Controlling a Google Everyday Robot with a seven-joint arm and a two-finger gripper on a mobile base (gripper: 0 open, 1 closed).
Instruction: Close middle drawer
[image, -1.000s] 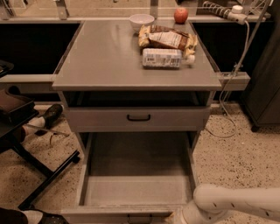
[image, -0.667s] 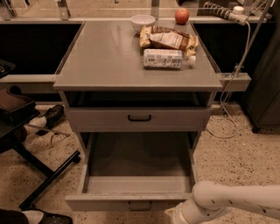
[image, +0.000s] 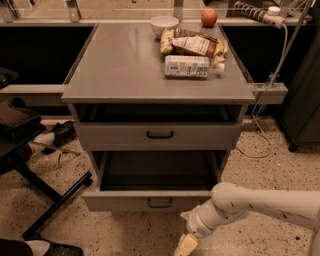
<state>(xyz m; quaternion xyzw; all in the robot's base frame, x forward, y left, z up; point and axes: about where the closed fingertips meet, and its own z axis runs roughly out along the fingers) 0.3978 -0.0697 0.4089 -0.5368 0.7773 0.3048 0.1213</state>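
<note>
The middle drawer (image: 150, 199) is the grey one with a small black loop handle (image: 160, 202). It stands partly pulled out, and the dark inside of its tray (image: 159, 170) shows. Above it is the uppermost drawer front (image: 160, 134) with its own black handle. The lowest drawer is hidden. My gripper (image: 186, 241), pale at the end of the white arm (image: 250, 202), is low over the floor. It hangs just below and to the right of the middle drawer's front, and I cannot tell whether it touches it.
On the cabinet top (image: 120, 65) are a white bowl (image: 164, 23), a red apple (image: 209, 17), snack bags (image: 192, 44) and a bottle lying flat (image: 189, 66). A black chair base (image: 52, 192) and shoes (image: 55, 135) are at the left. A cable (image: 260, 135) and a dark cabinet (image: 305, 100) are at the right.
The middle drawer has slid in towards the cabinet, so much less of its tray shows. My arm and gripper have moved forward with its front.
</note>
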